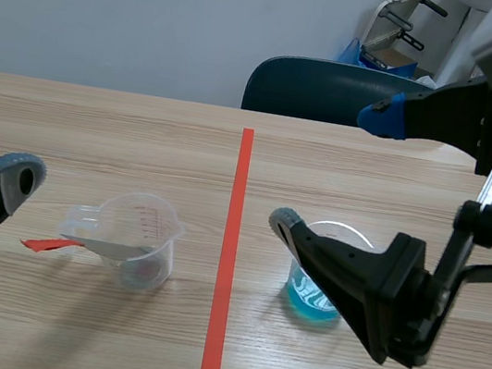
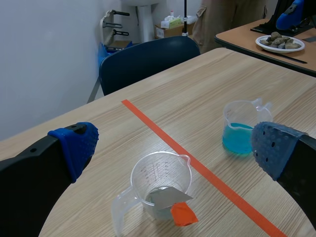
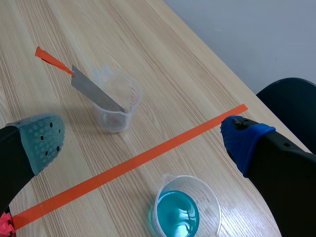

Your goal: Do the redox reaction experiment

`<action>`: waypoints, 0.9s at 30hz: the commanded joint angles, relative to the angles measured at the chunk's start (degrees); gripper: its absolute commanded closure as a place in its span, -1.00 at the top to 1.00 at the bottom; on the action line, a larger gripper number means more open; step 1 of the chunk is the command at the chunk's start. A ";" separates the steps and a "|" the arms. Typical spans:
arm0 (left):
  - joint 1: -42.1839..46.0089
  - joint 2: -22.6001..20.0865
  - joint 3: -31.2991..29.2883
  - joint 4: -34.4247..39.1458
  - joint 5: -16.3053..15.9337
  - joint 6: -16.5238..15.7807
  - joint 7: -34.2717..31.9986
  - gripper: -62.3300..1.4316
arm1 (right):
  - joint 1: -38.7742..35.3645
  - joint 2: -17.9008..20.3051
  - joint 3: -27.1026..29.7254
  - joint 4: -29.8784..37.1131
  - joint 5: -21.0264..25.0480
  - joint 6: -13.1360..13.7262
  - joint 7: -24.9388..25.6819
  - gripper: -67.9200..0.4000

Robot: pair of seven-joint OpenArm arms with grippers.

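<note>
Right gripper (image 3: 144, 142) over beaker (image 3: 210, 197), blue liquid (image 3: 175, 217) inside

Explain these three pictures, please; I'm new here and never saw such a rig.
This is a robot with two black arms, each ending in a two-fingered gripper. One picture looks from between the arms across the wooden table; the others come from a camera on each wrist. The left gripper and right gripper are open, holding nothing. On either side of an orange-red tape line stand a clear measuring cup with a grey metal strip leaning in it and a measuring cup of blue liquid.
</note>
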 commanded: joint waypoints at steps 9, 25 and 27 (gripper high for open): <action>-0.04 0.15 -0.02 0.31 4.33 -0.13 0.61 1.00 | 0.79 -0.15 -0.20 -0.04 0.61 -0.15 0.92 1.00; -0.04 0.15 -0.02 0.31 4.33 -0.11 1.73 1.00 | 0.81 -0.15 -0.20 -0.04 0.61 0.09 0.96 1.00; -0.04 0.15 -0.02 0.31 4.33 -0.11 1.73 1.00 | 0.81 -0.15 -0.20 -0.04 0.61 0.11 0.94 1.00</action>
